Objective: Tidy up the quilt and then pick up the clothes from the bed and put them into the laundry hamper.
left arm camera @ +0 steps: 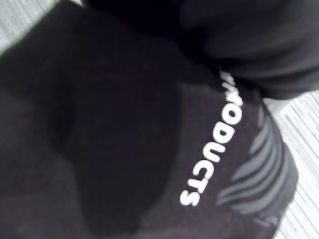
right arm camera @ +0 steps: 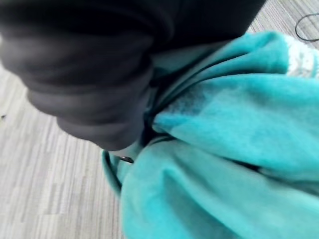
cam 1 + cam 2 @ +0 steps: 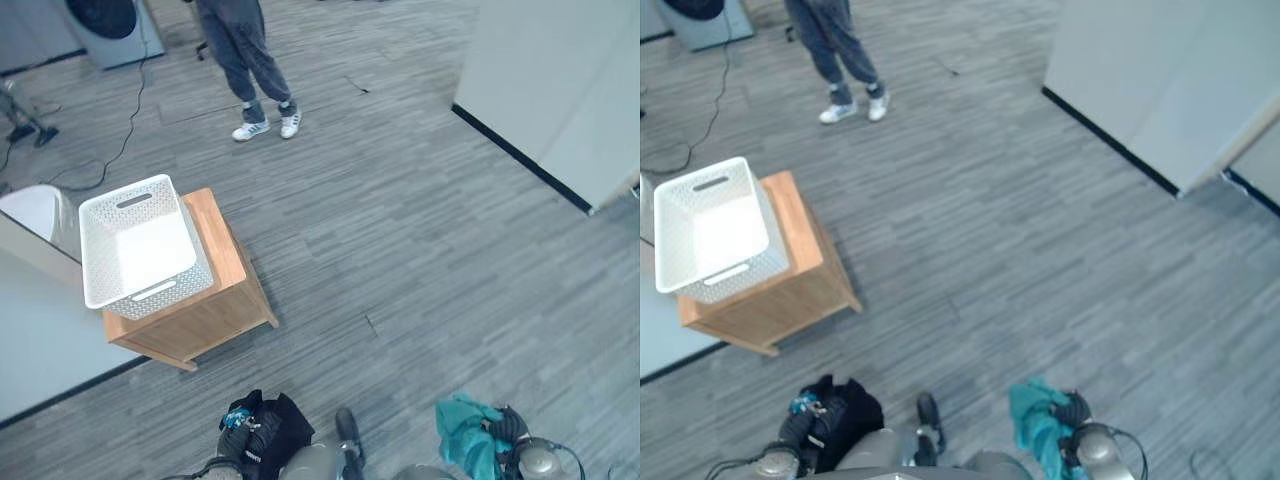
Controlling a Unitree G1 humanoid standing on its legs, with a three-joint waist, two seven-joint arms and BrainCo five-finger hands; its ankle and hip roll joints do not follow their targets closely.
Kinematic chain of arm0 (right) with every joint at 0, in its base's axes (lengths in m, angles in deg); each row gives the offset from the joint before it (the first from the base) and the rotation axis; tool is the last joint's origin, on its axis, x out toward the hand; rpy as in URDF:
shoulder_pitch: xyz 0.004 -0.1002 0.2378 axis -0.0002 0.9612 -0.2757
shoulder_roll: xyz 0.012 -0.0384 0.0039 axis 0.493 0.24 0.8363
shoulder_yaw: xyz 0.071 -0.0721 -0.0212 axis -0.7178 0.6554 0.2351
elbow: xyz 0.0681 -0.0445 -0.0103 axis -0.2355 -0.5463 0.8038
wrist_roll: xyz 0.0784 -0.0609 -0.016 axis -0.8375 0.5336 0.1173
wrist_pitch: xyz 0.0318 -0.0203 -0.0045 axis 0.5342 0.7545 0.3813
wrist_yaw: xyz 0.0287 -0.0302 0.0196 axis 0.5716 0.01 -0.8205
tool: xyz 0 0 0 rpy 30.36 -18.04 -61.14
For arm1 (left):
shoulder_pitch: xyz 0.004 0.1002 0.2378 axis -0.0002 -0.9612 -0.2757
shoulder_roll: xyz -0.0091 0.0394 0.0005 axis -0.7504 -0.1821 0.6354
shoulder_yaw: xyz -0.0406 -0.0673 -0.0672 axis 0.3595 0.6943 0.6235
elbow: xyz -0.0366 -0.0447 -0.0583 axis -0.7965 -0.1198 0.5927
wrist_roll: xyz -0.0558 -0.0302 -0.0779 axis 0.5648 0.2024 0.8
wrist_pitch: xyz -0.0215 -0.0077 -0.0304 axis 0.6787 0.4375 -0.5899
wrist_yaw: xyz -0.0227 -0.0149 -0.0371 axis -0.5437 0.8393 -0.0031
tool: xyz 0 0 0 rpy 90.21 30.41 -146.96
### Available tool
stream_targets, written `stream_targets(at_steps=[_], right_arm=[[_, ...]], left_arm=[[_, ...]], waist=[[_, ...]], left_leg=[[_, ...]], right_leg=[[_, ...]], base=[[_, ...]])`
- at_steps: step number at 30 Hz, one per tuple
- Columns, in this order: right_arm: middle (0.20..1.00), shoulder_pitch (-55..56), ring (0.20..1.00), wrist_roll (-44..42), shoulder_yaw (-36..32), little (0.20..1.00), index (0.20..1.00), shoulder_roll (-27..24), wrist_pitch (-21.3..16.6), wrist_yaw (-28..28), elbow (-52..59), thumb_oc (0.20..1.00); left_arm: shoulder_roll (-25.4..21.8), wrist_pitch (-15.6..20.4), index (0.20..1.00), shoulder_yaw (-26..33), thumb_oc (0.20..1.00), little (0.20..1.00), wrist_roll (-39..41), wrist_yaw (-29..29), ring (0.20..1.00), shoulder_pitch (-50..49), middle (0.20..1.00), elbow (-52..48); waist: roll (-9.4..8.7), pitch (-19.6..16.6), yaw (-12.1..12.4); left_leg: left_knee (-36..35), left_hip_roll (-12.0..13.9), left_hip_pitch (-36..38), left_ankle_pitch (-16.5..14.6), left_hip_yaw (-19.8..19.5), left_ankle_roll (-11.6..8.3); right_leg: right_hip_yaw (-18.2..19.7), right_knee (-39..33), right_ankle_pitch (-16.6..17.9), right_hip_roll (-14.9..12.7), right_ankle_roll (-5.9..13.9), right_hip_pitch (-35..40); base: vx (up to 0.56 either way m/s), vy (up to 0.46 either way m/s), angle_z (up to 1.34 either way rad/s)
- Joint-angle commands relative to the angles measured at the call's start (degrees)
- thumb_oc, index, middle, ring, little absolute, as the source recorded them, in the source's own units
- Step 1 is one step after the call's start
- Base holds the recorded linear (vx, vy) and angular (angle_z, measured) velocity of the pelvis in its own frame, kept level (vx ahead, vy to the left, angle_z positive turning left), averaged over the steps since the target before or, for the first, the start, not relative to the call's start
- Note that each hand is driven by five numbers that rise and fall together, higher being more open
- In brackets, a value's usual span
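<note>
A white laundry hamper sits open-topped on a low wooden table, its long axis running away from the robot and its left side overhanging the table's edge. Right of the table, bare grey floor stretches to a white wall panel; a person stands to the left of it. Near the table's front, the left hand carries black clothing, the right hand teal clothing; both hands are closed on their garments.
</note>
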Motion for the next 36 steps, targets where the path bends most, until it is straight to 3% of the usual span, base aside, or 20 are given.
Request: stream_targets(at_steps=[1, 3, 4, 5, 6, 9, 11, 13, 14, 16, 17, 19, 24, 26, 27, 29, 30, 33, 34, 36], right_arm=[[0.2, -4.8, 0.2, -0.5, -3.7, 0.2, 0.2, -2.9, -2.0, 0.2, 3.1, 0.2], [0.2, -5.0, 0.2, -2.0, -3.5, 0.2, 0.2, -2.4, -2.7, 0.0, 2.9, 0.2], [0.2, -5.0, 0.2, -2.0, -3.5, 0.2, 0.2, -2.4, -2.7, 0.0, 2.9, 0.2], [0.2, -4.9, 0.2, -2.7, -3.6, 0.2, 0.2, -2.4, -2.9, 0.3, 2.8, 0.2], [0.2, -5.0, 0.2, -3.0, -3.4, 0.2, 0.2, -2.2, -3.0, 0.4, 2.4, 0.2], [0.2, -5.7, 0.2, -3.0, -3.0, 0.2, 0.2, -2.1, -3.0, 0.9, 1.6, 0.2], [0.2, -6.5, 0.2, -2.8, -1.3, 0.2, 0.2, -2.0, -3.0, -0.4, -0.5, 0.2], [0.2, -8.3, 0.2, -3.0, -0.9, 0.2, 0.2, -3.1, -3.6, -0.4, 0.1, 0.2], [0.2, -8.4, 0.2, -3.0, -0.8, 0.2, 0.2, -3.1, -3.6, -0.4, 0.1, 0.2], [0.2, -10.0, 0.2, -4.4, 0.3, 0.2, 0.2, -3.1, -3.4, 0.9, 0.1, 0.2], [0.2, -10.6, 0.2, -4.3, 0.6, 0.2, 0.2, -3.3, -3.1, 0.9, 0.2, 0.2], [0.2, -10.9, 0.2, -4.2, 0.7, 0.2, 0.2, -3.3, -2.9, 1.0, 0.1, 0.2], [0.2, -9.3, 0.2, -2.6, 0.5, 0.2, 0.2, -3.1, -2.1, 1.0, 0.8, 0.2], [0.2, -8.7, 0.2, -2.2, 0.6, 0.2, 0.2, -2.3, -1.8, 1.4, 0.5, 0.2], [0.2, -8.4, 0.2, -1.6, 0.8, 0.2, 0.2, -1.8, -1.8, 1.2, 0.1, 0.2], [0.2, -7.1, 0.2, -0.5, 1.3, 0.2, 0.2, 0.6, -2.0, 0.8, -0.5, 0.2], [0.2, -6.8, 0.2, -0.7, 1.3, 0.2, 0.2, 0.8, -2.1, 0.9, 0.7, 0.2], [0.2, -6.5, 0.2, -0.7, 1.4, 0.2, 0.2, 1.2, -2.4, 0.7, 2.4, 0.2], [0.2, -7.1, 0.2, -1.5, 1.9, 0.2, 0.2, 1.7, -2.8, 0.8, 2.2, 0.2], [0.2, -7.4, 0.2, -1.8, 2.1, 0.2, 0.2, 1.6, -2.9, 0.7, 2.6, 0.2]], left_arm=[[-1.7, 1.0, 0.2, 2.7, 0.2, 0.2, 0.1, 1.9, 0.2, 3.5, 0.2, 0.5], [-1.9, 1.8, 0.2, 2.3, 0.2, 0.2, 0.5, 2.2, 0.2, 4.9, 0.2, 1.5], [-1.9, 1.8, 0.2, 2.3, 0.2, 0.2, 0.5, 2.2, 0.2, 4.9, 0.2, 1.5], [-2.1, 2.0, 0.2, 2.2, 0.2, 0.2, -0.1, 2.9, 0.2, 6.1, 0.2, 2.2], [-2.0, 2.3, 0.2, 2.3, 0.2, 0.2, -0.2, 3.5, 0.2, 6.7, 0.2, 3.0], [-1.9, 2.4, 0.2, 2.7, 0.2, 0.2, -0.8, 4.6, 0.2, 7.2, 0.2, 5.2], [-1.2, 3.2, 0.2, 3.0, 0.2, 0.2, 0.1, 4.1, 0.2, 6.5, 0.2, 6.8], [-0.7, 3.1, 0.2, 3.5, 0.2, 0.2, 1.5, 3.9, 0.2, 5.1, 0.2, 5.0], [-0.7, 3.1, 0.2, 3.5, 0.2, 0.2, 1.5, 3.9, 0.2, 5.2, 0.2, 5.0], [0.3, 1.9, 0.2, 1.7, 0.2, 0.2, 1.2, 5.4, 0.2, 7.2, 0.2, 3.8], [0.0, 2.2, 0.2, 1.6, 0.2, 0.2, 1.1, 5.6, 0.2, 7.0, 0.2, 3.5], [0.0, 2.3, 0.2, 1.5, 0.2, 0.2, 1.0, 5.7, 0.2, 7.0, 0.2, 3.5], [0.5, 1.7, 0.2, 2.4, 0.2, 0.2, -0.5, 5.8, 0.2, 4.2, 0.2, 3.4], [0.5, 1.6, 0.2, 3.5, 0.2, 0.2, -0.1, 6.0, 0.2, 3.7, 0.2, 4.5], [0.6, 1.4, 0.2, 3.8, 0.2, 0.2, -0.2, 6.0, 0.2, 3.1, 0.2, 5.3], [0.9, 0.7, 0.2, 3.4, 0.2, 0.2, -0.9, 6.6, 0.2, 3.5, 0.2, 9.6], [0.4, 0.5, 0.2, 3.0, 0.2, 0.2, -1.9, 7.2, 0.2, 4.1, 0.2, 9.7], [-0.6, 0.7, 0.2, 2.6, 0.2, 0.2, -2.2, 7.4, 0.2, 4.8, 0.2, 8.6], [-1.4, 1.3, 0.2, 1.4, 0.2, 0.2, -2.2, 7.7, 0.2, 6.3, 0.2, 6.9], [-1.8, 1.5, 0.2, 0.9, 0.2, 0.2, -2.5, 7.5, 0.2, 6.5, 0.2, 5.6]], waist=[[3.8, 3.4, 0.1], [2.93, 3.7, -2.4], [2.93, 3.8, -2.5], [1.29, 3.6, -3.8], [1.43, 4.0, -4.8], [1.18, 4.1, -5.8], [0.96, 3.0, -5.6], [1.35, 4.3, -4.4], [1.18, 4.1, -4.6], [-2.01, 6.2, -1.7], [-2.23, 6.7, -0.6], [-2.25, 6.6, 0.0], [0.01, 3.6, 1.6], [-0.23, 2.4, 2.2], [-0.32, 1.8, 2.4], [-1.56, 1.4, 1.6], [-1.2, 1.9, 0.5], [0.94, 2.4, -1.4], [1.01, 3.8, -3.8], [0.87, 3.8, -4.4]], left_leg=[[-4.8, 5.7, 8.4, -2.7, -1.6, -9.53], [-6.2, 5.7, 11.8, -4.0, -8.1, -11.68], [-6.2, 5.7, 11.9, -4.0, -8.2, -11.68], [-7.1, 5.6, 14.1, -5.6, -12.0, -13.71], [-7.5, 6.7, 15.4, -6.4, -13.9, -14.57], [-7.6, 8.8, 17.7, -7.8, -16.6, -16.09], [0.7, 9.7, 17.7, -8.7, -19.1, -17.13], [18.1, 10.7, 10.7, -1.2, -19.5, -18.48], [18.0, 10.6, 10.4, -1.0, -19.7, -18.49], [35.1, 11.9, -0.2, 1.2, -13.6, -16.71], [35.9, 12.2, -3.6, 0.1, -11.0, -16.66], [34.0, 11.7, -6.1, -0.5, -8.7, -16.59], [5.9, 11.5, -8.1, 3.8, 5.1, -16.52], [1.1, 12.8, -8.1, 4.9, 8.2, -16.54], [-0.1, 11.9, -7.0, 4.8, 6.7, -15.63], [-2.3, 7.3, -1.1, 3.2, 4.4, -11.93], [-3.6, 7.2, 1.4, 2.6, 4.0, -11.39], [-6.7, 8.8, 6.1, 2.1, 1.7, -11.5], [-7.8, 9.2, 9.6, 1.0, -2.4, -12.81], [-7.6, 9.5, 9.9, 0.8, -3.6, -13.68]], right_leg=[[12.6, -13.9, 7.3, -8.3, 1.41, 1.3], [15.4, -27.1, 4.9, -8.2, -0.53, -2.8], [15.3, -27.1, 4.9, -8.2, -0.52, -2.7], [19.3, -43.6, 5.3, -8.5, -0.04, -4.9], [20.7, -49.2, 6.7, -8.3, 0.5, -4.6], [24.6, -51.8, 8.8, -8.1, 1.7, -7.5], [25.7, -48.5, 8.1, -6.9, -0.04, -5.9], [24.9, -48.1, 6.6, -6.0, -3.09, -2.2], [24.8, -48.2, 6.8, -6.2, -3.1, -2.4], [22.0, -50.6, 4.0, -6.8, -6.53, 5.0], [21.2, -51.4, 2.9, -6.5, -6.9, 7.8], [20.6, -52.3, 1.7, -6.3, -7.08, 10.2], [17.5, -54.1, -5.1, -3.6, -5.89, 18.6], [15.8, -52.2, -7.2, -3.3, -5.18, 21.0], [15.2, -50.4, -8.0, -3.2, -4.55, 22.2], [15.4, -28.7, 3.6, -5.6, 2.11, 16.3], [16.2, -21.1, 7.6, -6.7, 3.29, 13.2], [17.8, -9.9, 8.6, -5.8, 2.47, 5.2], [18.2, -15.3, 3.9, -6.2, -0.02, -1.4], [18.4, -21.3, 3.0, -6.2, -0.52, -1.2]], base=[[0.38, -0.103, 1.97], [0.58, -0.271, 1.66], [0.77, -0.441, 1.47], [0.6, -0.352, 1.39], [0.8, -0.501, 1.38], [0.44, -0.283, 1.53], [0.61, -0.398, 0.82], [0.28, -0.292, 0.42], [0.2, -0.319, 0.37], [0.39, -0.507, 0.69], [0.37, -0.379, 0.84], [0.45, -0.138, 0.41], [0.58, -0.027, 0.49], [0.63, 0.013, 0.34], [0.79, 0.093, 0.33], [0.68, 0.125, 0.21], [0.29, 0.051, 0.6], [0.47, -0.071, 0.79], [0.79, -0.313, 0.83], [0.56, -0.33, 1.33]])
